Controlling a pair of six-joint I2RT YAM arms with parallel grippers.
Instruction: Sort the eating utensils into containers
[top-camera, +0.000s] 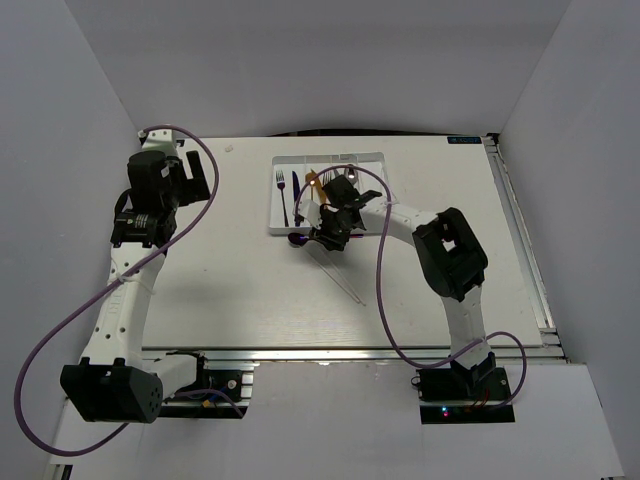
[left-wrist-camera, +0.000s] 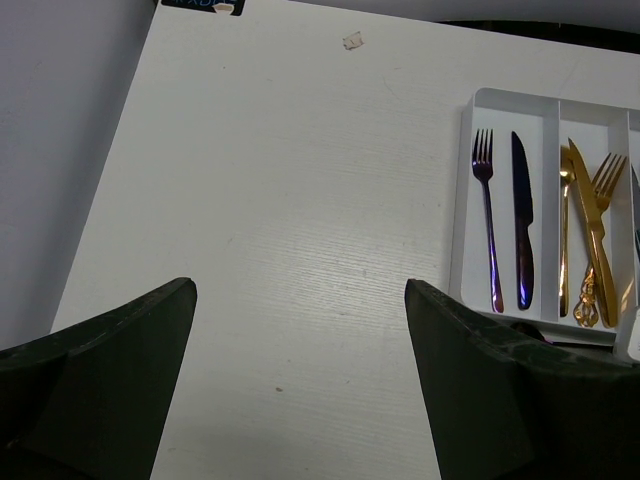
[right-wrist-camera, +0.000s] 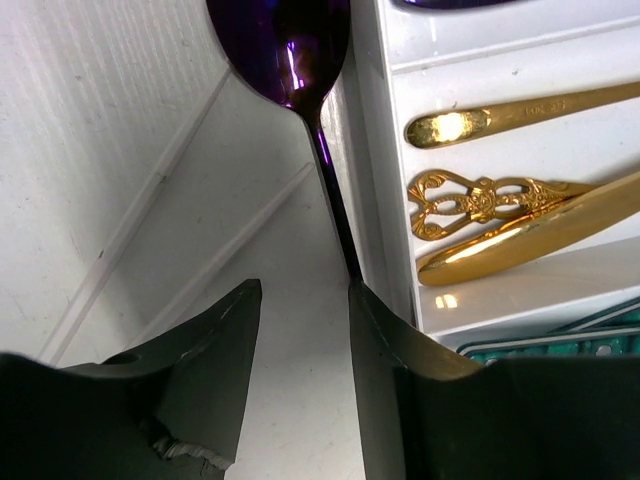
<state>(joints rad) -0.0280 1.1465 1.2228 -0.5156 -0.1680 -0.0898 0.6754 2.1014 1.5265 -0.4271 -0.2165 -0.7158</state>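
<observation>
The white tray (top-camera: 330, 157) holds a purple fork (left-wrist-camera: 487, 220) and a purple knife (left-wrist-camera: 522, 220) in its leftmost compartment, with gold utensils (left-wrist-camera: 590, 230) in the one beside it. A purple spoon (right-wrist-camera: 285, 45) lies on the table along the tray's near outer wall (right-wrist-camera: 370, 150). My right gripper (right-wrist-camera: 303, 285) stands open over the middle of the spoon's handle, which meets the tip of the right finger (right-wrist-camera: 365, 310). Two thin white chopsticks (right-wrist-camera: 150, 210) lie on the table beside it. My left gripper (left-wrist-camera: 300, 285) hangs wide open and empty above bare table, left of the tray.
Teal patterned handles (right-wrist-camera: 560, 345) show in a further compartment. The chopsticks (top-camera: 338, 272) stretch toward the near right of the table. White walls enclose the table on the left, back and right. A purple cable loops from each arm.
</observation>
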